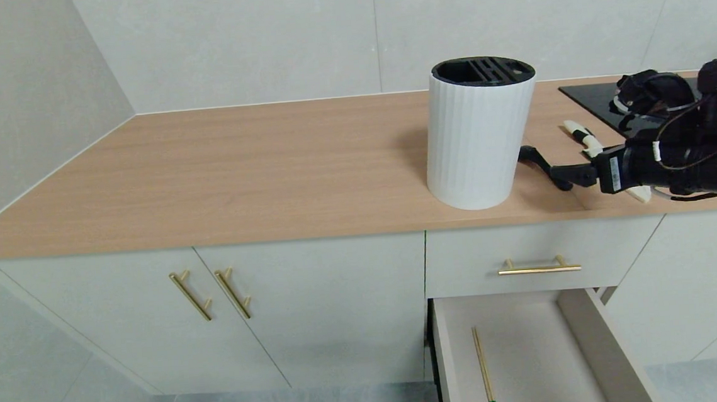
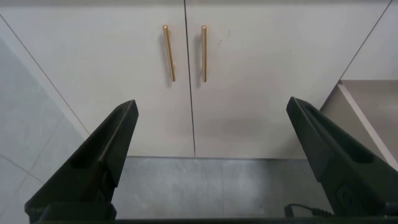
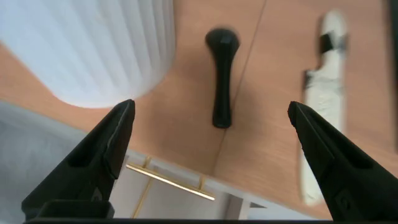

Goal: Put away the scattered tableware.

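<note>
Tableware lies on the wooden surface (image 1: 236, 171) beside a white ribbed holder (image 1: 480, 142) with a black slotted top. A black-handled utensil (image 1: 535, 158) lies flat just to the right of the holder, one end close by its base; whether they touch cannot be told. A white-handled knife (image 1: 583, 135) lies farther to the right of the holder, apart from the black utensil and roughly alongside it. A black hob (image 1: 591, 93) is set into the surface behind the knife, to the holder's right.

The right tool (image 3: 210, 106) hovers above the surface to the right of the holder, over the black utensil's nearer end, its jaws spread wide and holding nothing.

Below the holder, under the surface edge, a drawer (image 1: 444, 346) stands pulled open with a pair of chopsticks (image 1: 484, 369) lying inside.

The left tool (image 2: 211, 102) is low, down and to the left of the holder, facing two cabinet doors with gold handles (image 2: 169, 53), jaws wide apart and empty.
</note>
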